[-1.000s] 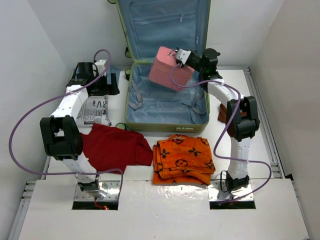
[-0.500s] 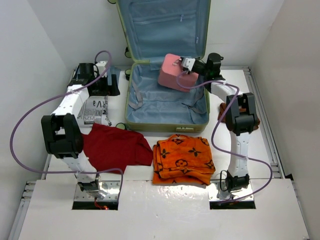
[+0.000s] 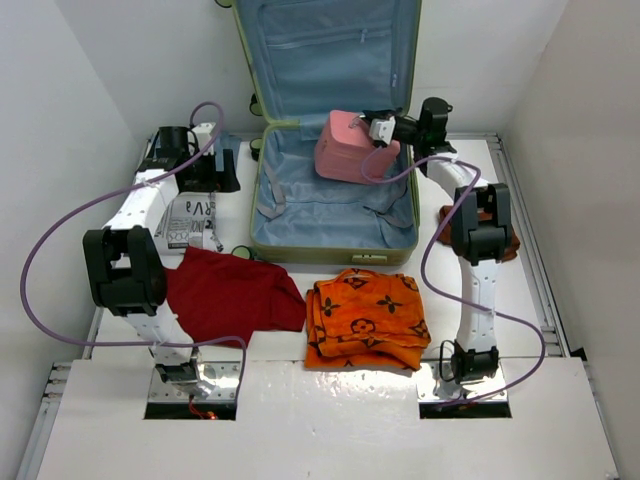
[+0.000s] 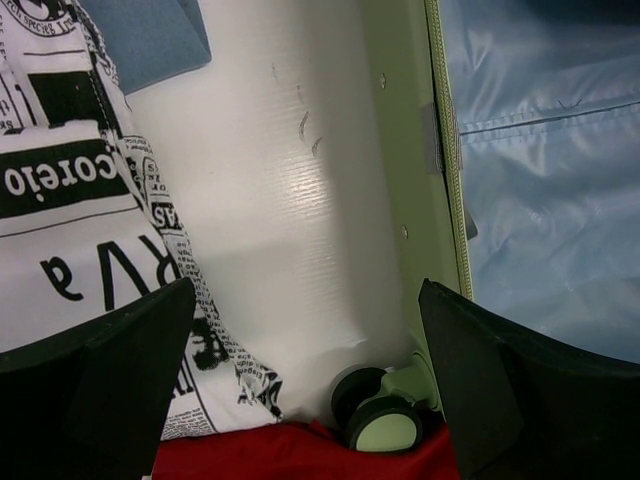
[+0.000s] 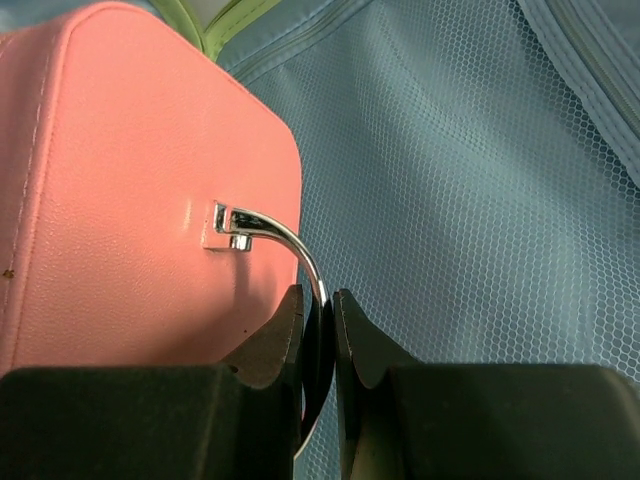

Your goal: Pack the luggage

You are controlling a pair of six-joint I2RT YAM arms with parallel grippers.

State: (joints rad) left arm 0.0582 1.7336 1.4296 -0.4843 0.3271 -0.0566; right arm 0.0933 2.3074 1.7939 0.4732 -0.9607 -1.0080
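Pink case (image 3: 350, 147) lower, further right than second ago: swung from tilted mid-air into far-right corner of luggage (image 3: 330, 256), open at far centre of desk (image 3: 525, 270), lid upright. Right gripper (image 3: 382, 130) fingers clenched on metal handle (image 5: 268, 228); release likely next. Left gripper (image 4: 305, 300) fingers spread, empty, just left of luggage. Red cloth (image 3: 225, 295), orange cloth (image 3: 365, 315) unpacked.

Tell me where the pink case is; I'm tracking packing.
Top view: the pink case is at the back right of the open luggage, handle pinched by the right gripper.
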